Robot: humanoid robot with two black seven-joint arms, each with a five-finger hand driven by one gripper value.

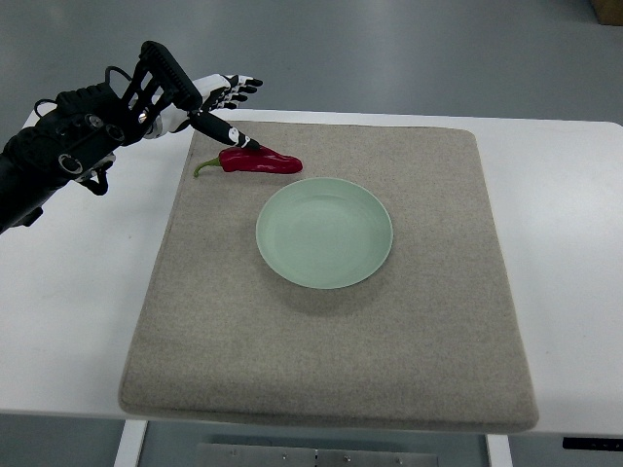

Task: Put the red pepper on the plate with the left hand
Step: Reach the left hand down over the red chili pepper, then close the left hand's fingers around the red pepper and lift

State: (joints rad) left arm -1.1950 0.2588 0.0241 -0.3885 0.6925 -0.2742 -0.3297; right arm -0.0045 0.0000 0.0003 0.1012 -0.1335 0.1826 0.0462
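A red pepper (261,161) with a green stem lies on the mat, just beyond the upper left rim of the plate. The pale green plate (324,233) sits empty in the middle of the mat. My left hand (238,115) reaches in from the upper left and hovers over the pepper's stem end. Its fingers are spread, and the dark thumb (226,133) points down and touches or nearly touches the top of the pepper. Nothing is held. My right arm does not show.
A beige mat (331,341) covers most of the white table (565,243). Grey floor lies beyond the table's far edge.
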